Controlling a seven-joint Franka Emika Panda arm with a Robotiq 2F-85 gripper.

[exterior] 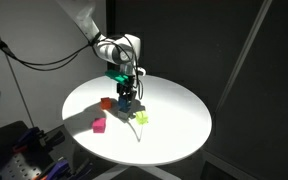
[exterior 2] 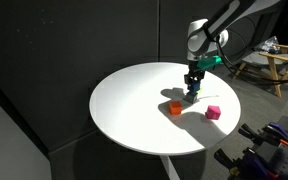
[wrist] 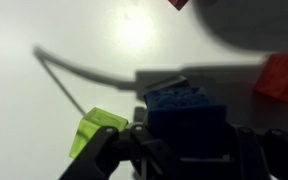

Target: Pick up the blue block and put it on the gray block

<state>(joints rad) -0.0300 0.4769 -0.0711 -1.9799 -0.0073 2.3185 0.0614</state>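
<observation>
One claw (exterior: 127, 95) hangs low over the desk (exterior: 179, 125) in an exterior view, the magenta cube (exterior: 99, 124) well apart. In an exterior view the orange-red cube (exterior 2: 175, 107) sits just beside it. Wrist view: the claw clamps the blue block (wrist: 184, 108), the gray block (wrist: 168, 82) peeking just behind.

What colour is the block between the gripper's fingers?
The block is blue, clearest in the wrist view.

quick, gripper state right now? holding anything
gripper: closed, holding the blue block between its fingers, as the wrist view shows.
</observation>
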